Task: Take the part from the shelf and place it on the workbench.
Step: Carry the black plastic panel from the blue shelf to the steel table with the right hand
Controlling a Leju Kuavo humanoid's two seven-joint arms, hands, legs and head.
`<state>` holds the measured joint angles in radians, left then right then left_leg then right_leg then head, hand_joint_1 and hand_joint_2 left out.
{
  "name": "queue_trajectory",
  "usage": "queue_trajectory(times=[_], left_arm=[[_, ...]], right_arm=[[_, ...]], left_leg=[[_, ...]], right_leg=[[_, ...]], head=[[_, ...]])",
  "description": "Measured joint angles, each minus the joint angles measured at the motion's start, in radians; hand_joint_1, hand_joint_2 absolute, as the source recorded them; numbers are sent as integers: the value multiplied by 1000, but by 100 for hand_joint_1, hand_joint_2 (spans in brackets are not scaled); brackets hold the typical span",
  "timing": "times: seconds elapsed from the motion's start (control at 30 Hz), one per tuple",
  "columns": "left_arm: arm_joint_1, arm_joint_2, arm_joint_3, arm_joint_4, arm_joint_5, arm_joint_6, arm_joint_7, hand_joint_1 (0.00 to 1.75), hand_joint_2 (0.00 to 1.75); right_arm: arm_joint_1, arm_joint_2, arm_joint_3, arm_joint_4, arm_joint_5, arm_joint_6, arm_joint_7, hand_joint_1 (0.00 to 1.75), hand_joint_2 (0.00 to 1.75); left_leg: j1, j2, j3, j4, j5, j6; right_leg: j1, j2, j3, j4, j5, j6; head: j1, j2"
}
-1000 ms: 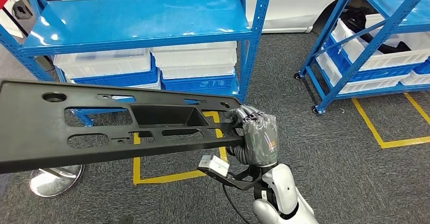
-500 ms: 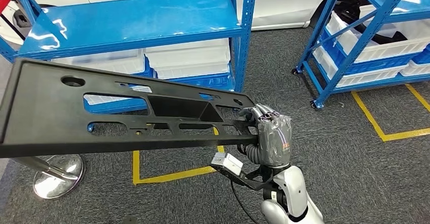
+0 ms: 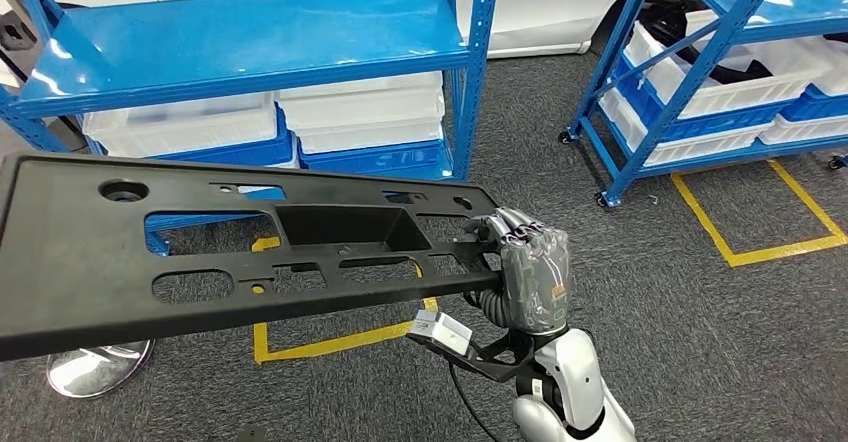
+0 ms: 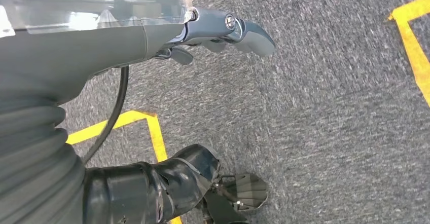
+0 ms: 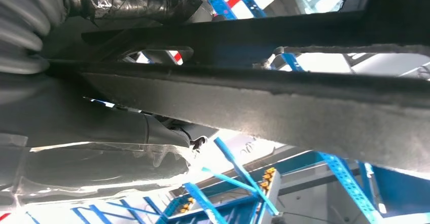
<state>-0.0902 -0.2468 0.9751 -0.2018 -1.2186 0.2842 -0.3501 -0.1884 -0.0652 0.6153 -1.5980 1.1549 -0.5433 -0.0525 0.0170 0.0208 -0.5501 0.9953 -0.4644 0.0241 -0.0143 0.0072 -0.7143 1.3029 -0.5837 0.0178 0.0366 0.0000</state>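
Head view: the part (image 3: 230,247) is already off the blue shelf (image 3: 250,37), held in front of it by the right hand (image 3: 525,267) gripping one end. No counter yet, so placing remains.

Left wrist view: the left hand (image 4: 223,29) hangs over carpet, holding nothing; how far open, can't tell.

Right wrist view: fingers wrapped round the part's edge.

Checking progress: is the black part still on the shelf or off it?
Off. The right hand grips one end of the black part, which hangs in the air in front of the blue shelf.

One black part (image 3: 230,252), two blue shelves (image 3: 250,32) (image 3: 740,22), one robot hand (image 3: 528,272).
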Motion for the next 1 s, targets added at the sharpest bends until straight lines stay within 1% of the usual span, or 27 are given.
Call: queue_trajectory(times=[0.03,0.07,0.1,0.13,0.17,0.2,0.27,0.3,0.33,0.37,0.43,0.47,0.5,0.53,0.57,0.6,0.63,0.67,0.7,0.77,0.8,0.83,0.87,0.9,0.93,0.97,1.0], left_arm=[[0,0,0,0,0,0,0,0,175],[-1,0,0,0,0,0,0,0,175],[-2,0,0,0,0,0,0,0,175],[-2,0,0,0,0,0,0,0,175],[-2,0,0,0,0,0,-1,0,175],[-2,0,0,0,0,0,-1,0,175],[-2,0,0,0,1,0,-2,0,175],[-2,0,0,0,1,0,-2,0,175],[-2,0,0,0,2,0,-3,0,175],[-2,1,0,0,2,1,-3,0,175],[0,1,0,0,3,1,-3,0,175],[1,1,0,0,3,1,-3,0,175],[1,2,0,0,3,1,-4,0,175],[2,2,0,0,3,1,-4,0,175],[1,2,0,0,3,1,-4,0,175],[1,3,0,0,3,1,-5,0,175],[1,5,0,0,3,1,-6,0,175],[0,6,0,0,3,1,-7,0,175],[0,8,0,0,4,1,-7,0,175],[-1,7,0,0,4,1,-8,0,175],[-1,6,0,0,4,1,-7,0,175],[-1,5,1,0,4,1,-7,0,175],[0,5,1,0,4,1,-6,0,175],[0,5,1,0,4,1,-5,0,175],[1,6,1,0,4,2,-4,0,175],[1,6,1,0,4,1,-3,0,175],[1,6,1,0,4,1,-2,0,175]], right_arm=[[0,0,0,1,-2,-2,0,175,175],[0,1,0,1,-4,-6,0,175,175],[0,2,0,1,-8,-14,-1,175,175],[0,3,0,0,-14,-24,-2,175,175],[3,3,-2,-1,-21,-37,-5,175,175],[7,3,-4,-2,-29,-51,-9,175,175],[21,3,-14,-9,-38,-74,-17,175,175],[29,3,-20,-14,-40,-84,-21,175,175],[35,3,-26,-21,-41,-93,-25,175,175],[41,3,-30,-27,-41,-100,-29,175,175],[51,3,-37,-35,-40,-108,-35,175,175],[57,3,-41,-37,-39,-110,-37,175,175],[63,3,-44,-38,-38,-111,-39,175,175],[67,3,-48,-38,-37,-111,-41,175,175],[70,3,-50,-39,-37,-111,-43,175,175],[73,3,-51,-41,-36,-112,-45,175,175],[74,3,-51,-44,-36,-114,-47,175,175],[76,4,-52,-46,-36,-116,-50,175,175],[79,4,-52,-48,-36,-118,-52,175,175],[86,5,-54,-50,-37,-122,-54,175,175],[90,4,-56,-51,-37,-122,-54,175,175],[93,4,-58,-53,-37,-123,-54,175,175],[95,4,-59,-54,-38,-123,-54,175,175],[98,4,-60,-54,-38,-124,-55,175,175],[101,4,-61,-55,-38,-124,-55,175,175],[105,4,-62,-55,-38,-124,-56,175,175],[110,4,-62,-55,-38,-124,-56,175,175]], left_leg=[[1,4,-1,4,-1,-2],[2,8,-1,8,-3,-5],[0,11,-3,13,-7,-10],[-1,13,-5,19,-9,-17],[-3,15,-7,22,-10,-23],[-5,19,-9,24,-10,-29],[-2,24,-10,23,-10,-40],[-1,21,-14,31,-20,-45],[1,13,-25,56,-40,-49],[2,4,-46,104,-72,-53],[2,-8,-104,240,-137,-55],[2,-10,-126,293,-153,-54],[1,-11,-133,309,-148,-51],[-1,-12,-120,286,-125,-45],[-4,-18,-90,224,-88,-36],[-6,-31,-54,152,-57,-23],[-9,-46,-23,89,-34,-12],[-11,-58,-3,45,-23,-2],[-13,-66,5,27,-23,3],[-13,-57,10,8,-16,4],[-10,-50,13,-3,-9,4],[-6,-41,16,-15,-2,5],[-2,-32,18,-25,4,5],[-3,-23,18,-27,6,6],[-3,-15,17,-26,7,7],[-3,-6,15,-25,6,6],[-2,2,13,-22,5,4]], right_leg=[[-4,-4,25,-41,28,2],[-6,-12,61,-106,61,3],[-5,-23,95,-171,82,3],[-3,-31,119,-219,94,0],[0,-36,128,-243,96,-5],[4,-36,128,-250,92,-10],[4,-26,124,-254,98,-24],[3,-22,124,-257,102,-32],[2,-18,124,-261,106,-39],[1,-14,123,-263,110,-45],[5,-3,118,-263,114,-52],[8,3,117,-263,115,-53],[11,10,116,-262,115,-54],[14,18,117,-261,116,-55],[17,26,117,-261,116,-55],[18,34,118,-261,117,-55],[20,41,117,-260,118,-54],[18,46,115,-259,120,-51],[15,52,111,-259,123,-46],[12,61,106,-263,129,-33],[14,55,102,-260,126,-28],[16,44,94,-244,112,-24],[16,29,77,-208,87,-19],[12,14,53,-155,54,-14],[8,7,24,-91,23,-9],[3,4,1,-39,3,-3],[-2,1,-8,-14,1,3]], head=[[0,0],[0,0],[0,0],[0,0],[-1,0],[-1,0],[-1,0],[-1,0],[-1,0],[-1,0],[-1,0],[-1,0],[-1,0],[-1,0],[-1,0],[-1,0],[-1,0],[-1,0],[-2,0],[-4,0],[-3,0],[-3,0],[-2,0],[-2,0],[-2,0],[-2,0],[-2,0]])
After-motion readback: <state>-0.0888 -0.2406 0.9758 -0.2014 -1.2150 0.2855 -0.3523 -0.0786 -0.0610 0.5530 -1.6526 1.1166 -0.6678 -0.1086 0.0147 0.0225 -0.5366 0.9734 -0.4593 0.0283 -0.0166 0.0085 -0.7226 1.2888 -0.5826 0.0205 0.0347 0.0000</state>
